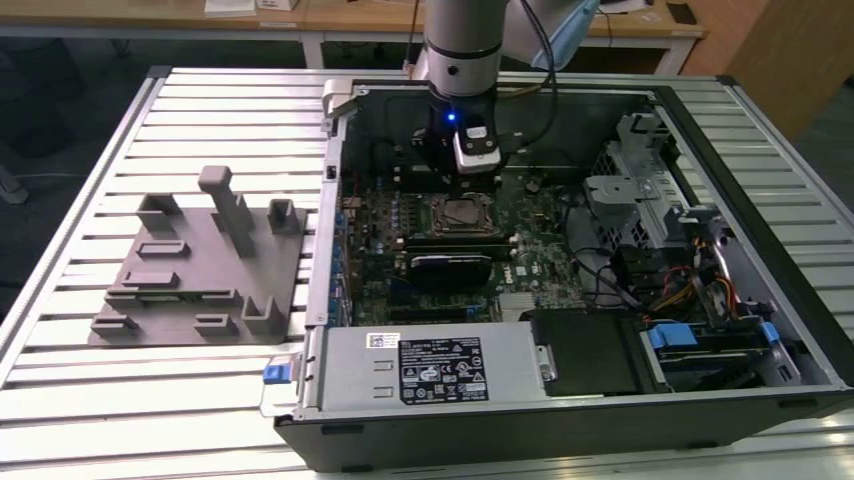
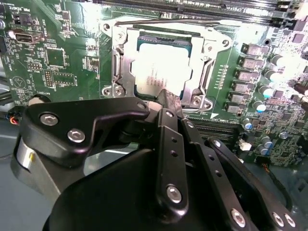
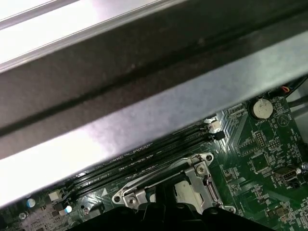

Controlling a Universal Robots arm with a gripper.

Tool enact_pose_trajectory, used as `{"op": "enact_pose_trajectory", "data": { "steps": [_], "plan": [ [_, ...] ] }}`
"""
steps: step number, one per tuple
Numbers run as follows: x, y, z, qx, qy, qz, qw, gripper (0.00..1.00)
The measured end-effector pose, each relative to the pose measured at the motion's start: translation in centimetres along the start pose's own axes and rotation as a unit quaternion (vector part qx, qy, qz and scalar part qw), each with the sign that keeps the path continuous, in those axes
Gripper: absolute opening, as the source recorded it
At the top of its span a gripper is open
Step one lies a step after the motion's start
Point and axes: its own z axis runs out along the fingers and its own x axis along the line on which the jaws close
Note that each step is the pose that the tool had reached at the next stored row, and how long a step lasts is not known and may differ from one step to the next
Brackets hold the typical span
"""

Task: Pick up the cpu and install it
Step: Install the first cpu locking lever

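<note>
I am seeing the slatted metal bench (image 1: 200,110) carrying everything in the exterior view. The open computer case (image 1: 747,180) is lying on its side, taking up most of the bench toward the exterior view's right. A grey plastic fixture block (image 1: 200,270) is sitting on the bench just beside the case, at the exterior view's left, with several uprights and slots on it.

Inside the case the green motherboard (image 1: 534,270) is facing up, with the power supply (image 1: 427,368) along the near edge and a bundle of cables (image 1: 681,290) toward the exterior view's right.

The arm (image 1: 461,40) is reaching down into the case from the far side, with a blue light glowing on its wrist. The end effector (image 2: 168,96) is hanging directly above the socket frame (image 2: 120,67), its black linkage occupying the near part of the second wrist view. Its fingers are closed; one dark tip is overlapping the near edge of the cpu.

The cpu (image 2: 163,67) is lying flat inside the socket frame on the motherboard, silvery top up, square to the frame. In the first wrist view the socket frame (image 3: 202,175) is showing beside the memory slots (image 3: 144,154) and a coin cell battery (image 3: 262,108).
</note>
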Motion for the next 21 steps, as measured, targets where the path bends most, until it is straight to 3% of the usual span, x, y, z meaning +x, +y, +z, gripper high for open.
{"op": "enact_pose_trajectory", "data": {
  "steps": [5, 12, 21],
  "plan": [
    [-0.48, 0.22, 0.07, -0.0003, 0.0001, -0.005, 1.0, 0.11],
    [-0.75, 0.35, 0.16, -0.0018, 0.0007, -0.036, 0.9994, 0.11],
    [-1.03, -0.27, 0.28, 0.0026, -0.001, -0.053, 0.9986, 0.11]
  ]
}}
